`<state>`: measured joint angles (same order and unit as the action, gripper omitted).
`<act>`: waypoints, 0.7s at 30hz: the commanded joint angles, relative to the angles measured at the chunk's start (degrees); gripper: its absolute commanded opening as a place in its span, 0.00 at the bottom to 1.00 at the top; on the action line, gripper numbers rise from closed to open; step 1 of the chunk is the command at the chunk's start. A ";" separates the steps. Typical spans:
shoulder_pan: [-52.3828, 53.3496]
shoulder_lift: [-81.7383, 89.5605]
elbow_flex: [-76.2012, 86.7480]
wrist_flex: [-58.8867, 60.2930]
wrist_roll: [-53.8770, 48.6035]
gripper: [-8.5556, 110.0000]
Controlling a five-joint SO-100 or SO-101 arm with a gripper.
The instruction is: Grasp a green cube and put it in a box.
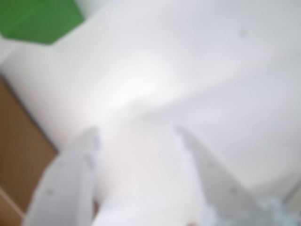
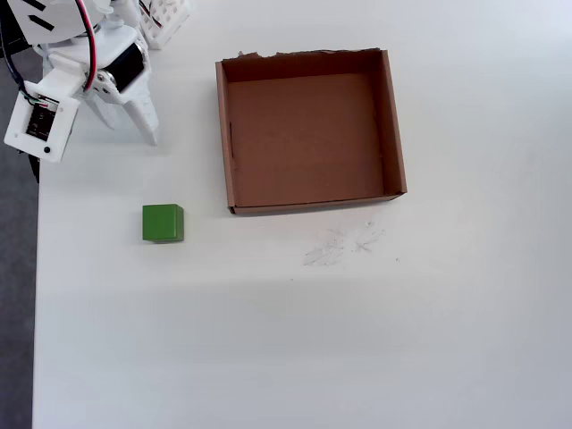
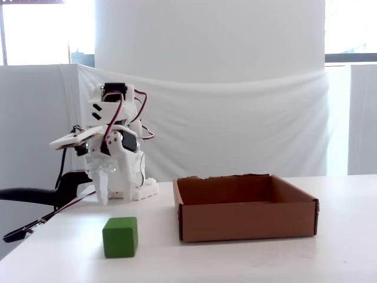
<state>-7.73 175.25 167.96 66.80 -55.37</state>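
The green cube (image 2: 163, 222) sits on the white table, left of the box's near corner and apart from it. It also shows in the fixed view (image 3: 120, 237) and blurred at the top left of the wrist view (image 1: 37, 19). The brown cardboard box (image 2: 393, 125) stands open and empty in the middle of the table, also seen in the fixed view (image 3: 247, 219). My gripper (image 2: 130, 130) hangs tips-down near the arm's base, behind the cube and well apart from it. In the wrist view the gripper (image 1: 136, 134) has its fingers spread with nothing between them.
The table's left edge (image 2: 36, 268) runs close to the cube and the arm. The arm's white base (image 3: 138, 190) stands at the back left. A white holed part (image 2: 165, 20) lies at the top edge. Faint scratch marks (image 2: 344, 243) lie in front of the box.
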 commanded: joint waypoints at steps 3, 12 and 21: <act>-1.41 -13.54 -12.13 -5.45 -1.49 0.27; -0.88 -43.33 -36.12 -8.88 -5.27 0.30; -1.93 -59.68 -46.76 -15.38 -8.88 0.33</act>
<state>-8.79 117.86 126.12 52.82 -62.75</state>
